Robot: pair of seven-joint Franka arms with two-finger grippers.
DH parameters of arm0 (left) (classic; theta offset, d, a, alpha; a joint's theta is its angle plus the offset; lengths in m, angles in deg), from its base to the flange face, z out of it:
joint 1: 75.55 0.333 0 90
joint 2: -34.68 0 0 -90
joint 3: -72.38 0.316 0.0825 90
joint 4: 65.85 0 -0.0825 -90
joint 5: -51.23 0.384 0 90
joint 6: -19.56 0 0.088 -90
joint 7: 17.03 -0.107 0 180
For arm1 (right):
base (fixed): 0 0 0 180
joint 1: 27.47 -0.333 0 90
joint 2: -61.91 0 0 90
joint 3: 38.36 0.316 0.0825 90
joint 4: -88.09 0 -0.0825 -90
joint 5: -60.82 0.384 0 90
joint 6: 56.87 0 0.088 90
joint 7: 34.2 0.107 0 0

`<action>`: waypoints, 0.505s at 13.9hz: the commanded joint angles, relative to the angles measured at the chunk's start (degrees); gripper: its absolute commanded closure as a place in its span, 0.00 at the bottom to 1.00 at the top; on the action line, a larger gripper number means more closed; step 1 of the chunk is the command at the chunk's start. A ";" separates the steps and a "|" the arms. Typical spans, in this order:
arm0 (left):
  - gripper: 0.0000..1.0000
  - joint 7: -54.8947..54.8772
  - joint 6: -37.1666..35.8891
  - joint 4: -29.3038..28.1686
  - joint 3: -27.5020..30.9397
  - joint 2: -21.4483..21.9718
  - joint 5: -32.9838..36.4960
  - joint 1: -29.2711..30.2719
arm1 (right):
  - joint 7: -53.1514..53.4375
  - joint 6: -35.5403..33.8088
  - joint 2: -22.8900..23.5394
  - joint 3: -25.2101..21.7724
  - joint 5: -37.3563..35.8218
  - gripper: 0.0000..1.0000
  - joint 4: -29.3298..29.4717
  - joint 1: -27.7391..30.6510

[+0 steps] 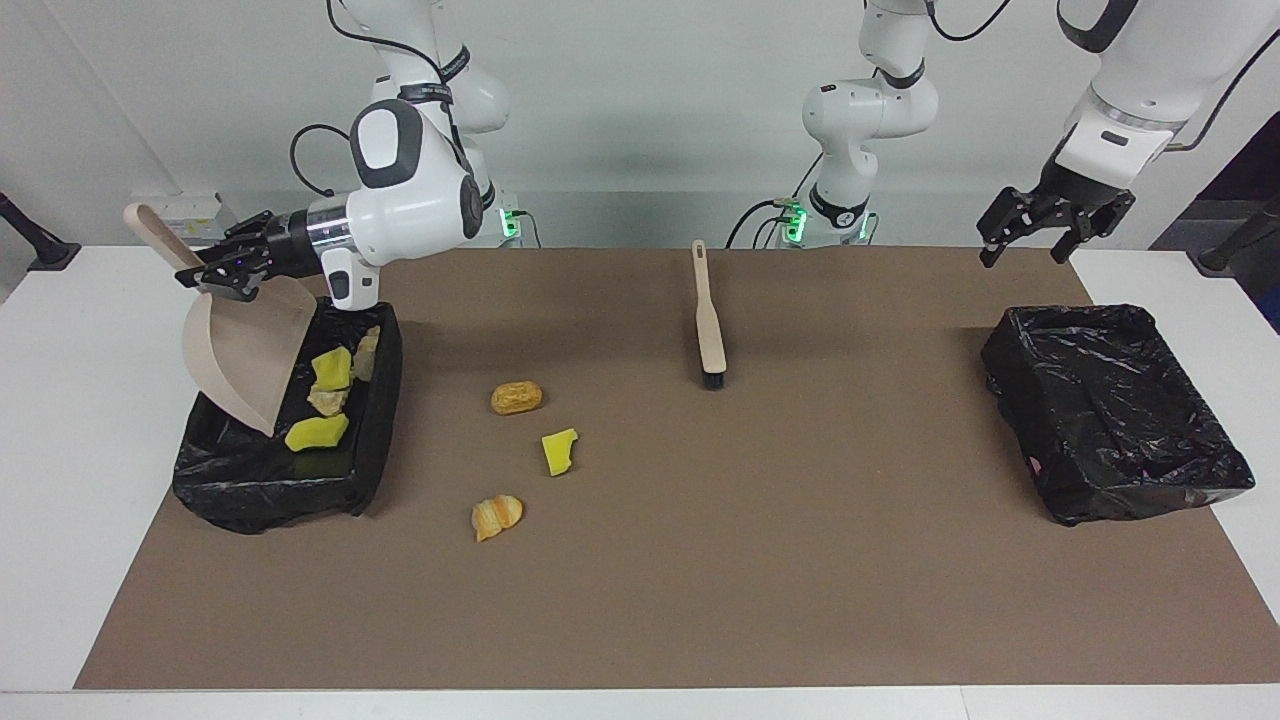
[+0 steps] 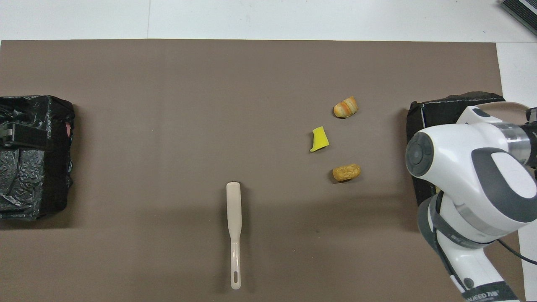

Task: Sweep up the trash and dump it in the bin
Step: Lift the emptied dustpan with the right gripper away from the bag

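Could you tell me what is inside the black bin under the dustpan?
The black bin holds yellow and tan scraps; the dustpan covers part of its inside.

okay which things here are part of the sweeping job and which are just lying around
Part of the job: right hand holding dustpan; bin with dumped scraps; three loose scraps; brush.
Lying about: second bin; left hand, open, waiting.
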 commanded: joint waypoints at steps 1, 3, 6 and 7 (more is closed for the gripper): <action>0.00 0.10 -1.51 1.78 -0.10 0.10 0.87 -0.22 | -2.28 1.05 0.15 0.15 8.08 1.00 6.81 2.86; 0.00 0.10 -1.24 1.26 -0.01 0.89 0.78 0.05 | -1.59 1.14 0.33 0.15 13.79 1.00 9.81 3.31; 0.00 -0.07 -1.06 0.29 -0.01 1.33 0.78 0.14 | 4.90 0.62 0.15 0.06 23.29 1.00 11.76 3.39; 0.00 -0.07 -0.97 0.29 -0.01 1.41 0.78 0.14 | 8.84 0.70 -0.02 -0.12 27.76 1.00 12.20 3.48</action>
